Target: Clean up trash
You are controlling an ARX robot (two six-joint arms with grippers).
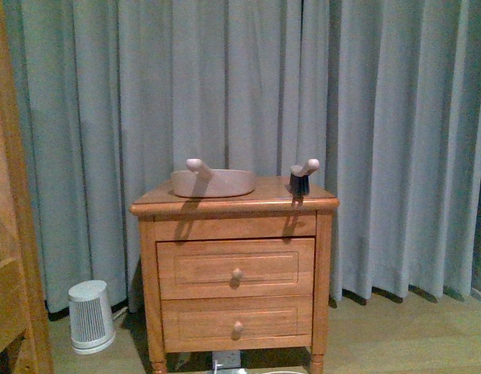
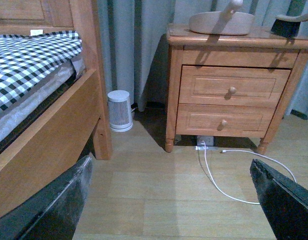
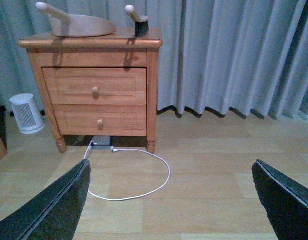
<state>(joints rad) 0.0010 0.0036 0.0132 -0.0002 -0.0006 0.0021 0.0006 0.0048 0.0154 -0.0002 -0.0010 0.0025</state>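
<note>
No trash shows in any view. A pinkish-beige dustpan (image 1: 211, 181) lies on top of a wooden nightstand (image 1: 235, 269), with a small hand brush (image 1: 301, 178) standing near the right end of the same top. Both tools also appear in the wrist views, the dustpan (image 2: 221, 21) (image 3: 79, 23) and the brush (image 2: 289, 24) (image 3: 139, 22). My left gripper (image 2: 173, 192) hangs open over bare wooden floor, well short of the nightstand. Over the floor further right, my right gripper (image 3: 171, 192) is open too, nothing between its fingers. Neither arm shows in the front view.
A white cable (image 3: 144, 180) loops over the floor from a socket strip under the nightstand. A small white heater (image 1: 91, 315) stands left of it. A wooden bed frame (image 2: 54, 135) with a checked cover is at the left. Grey curtains (image 1: 240, 86) hang behind.
</note>
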